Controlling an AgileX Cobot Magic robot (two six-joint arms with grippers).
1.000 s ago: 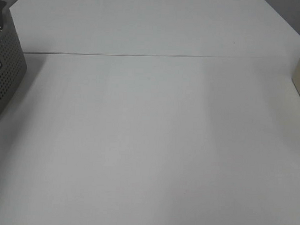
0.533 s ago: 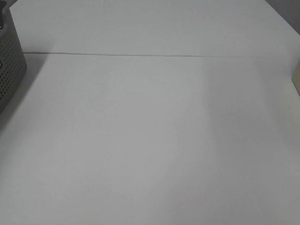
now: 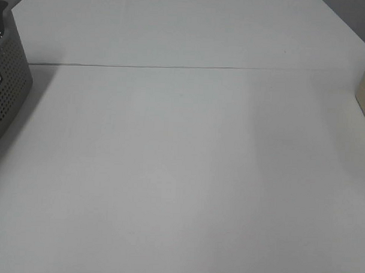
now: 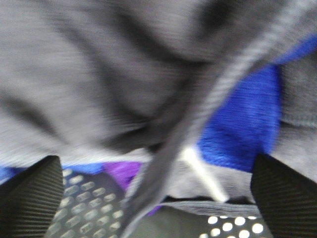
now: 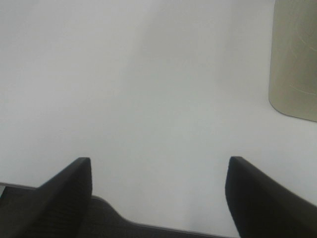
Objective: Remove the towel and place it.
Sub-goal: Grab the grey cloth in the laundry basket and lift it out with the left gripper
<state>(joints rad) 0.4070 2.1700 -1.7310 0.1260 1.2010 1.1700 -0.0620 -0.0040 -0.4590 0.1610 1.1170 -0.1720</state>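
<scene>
Nothing has shifted in the high view over the last second: the grey basket (image 3: 7, 88) sits at the same left edge of the desk (image 3: 187, 172), and neither of my arms has come into that view.

My left pincer (image 4: 153, 163) is spread wide, one finger at each side of its wrist view, and it grips nothing. The towel (image 4: 99, 74) fills the space ahead of it in dark, blurred folds, and a hemmed edge (image 4: 198, 114) runs down between the fingers. I cannot tell whether either finger touches the cloth. I judge the jaws are held this wide so they can take in a thick fold. Beyond the towel lie a bright blue cloth (image 4: 242, 119) and a scrap of purple (image 4: 121, 171), with perforated basket plastic below. So the towel is in the basket, on top of other laundry, not yet lifted out.

My right pincer (image 5: 157, 163) is also spread wide and holds nothing. It hangs over bare desk, probably to keep the landing area free. A beige object (image 5: 294, 59) stands off to one side of it.
</scene>
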